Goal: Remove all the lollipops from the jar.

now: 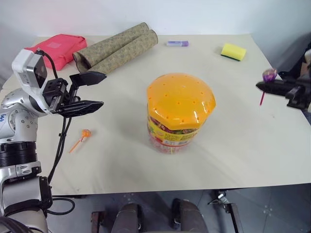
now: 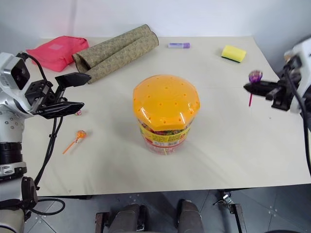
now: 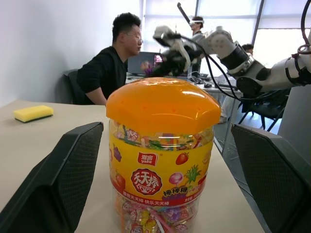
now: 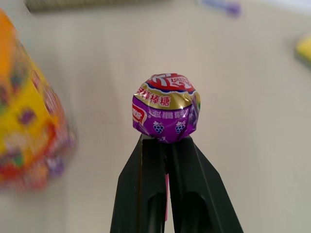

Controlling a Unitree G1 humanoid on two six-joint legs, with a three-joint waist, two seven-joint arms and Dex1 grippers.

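Right hand (image 2: 249, 88) was pinched tight on the pink stick of the purple lollipop (image 2: 254, 76), wrapped head sitting just above the fingertips, stick hanging down below them, all of it held up off the tabletop (image 2: 233, 145) near its right edge. Well off to that hand's left stood the jar (image 2: 165, 114), upright in the middle, domed orange lid on, sweets showing through the clear wall. Beyond the hand, toward the far edge, lay a yellow sponge (image 2: 233, 53), and further along a small purple tube (image 2: 179, 45).

Over to the left hand (image 1: 99, 90) and it was spread wide, holding nothing, fingers pointing across toward the jar, hovering above the tabletop. Just below and near it lay the orange lollipop (image 1: 85, 134), flat on the surface, stick angled toward the near edge. Past that hand, a patterned mat lay loosely rolled up, with a pink pouch (image 1: 58, 47) beside it at the far left corner
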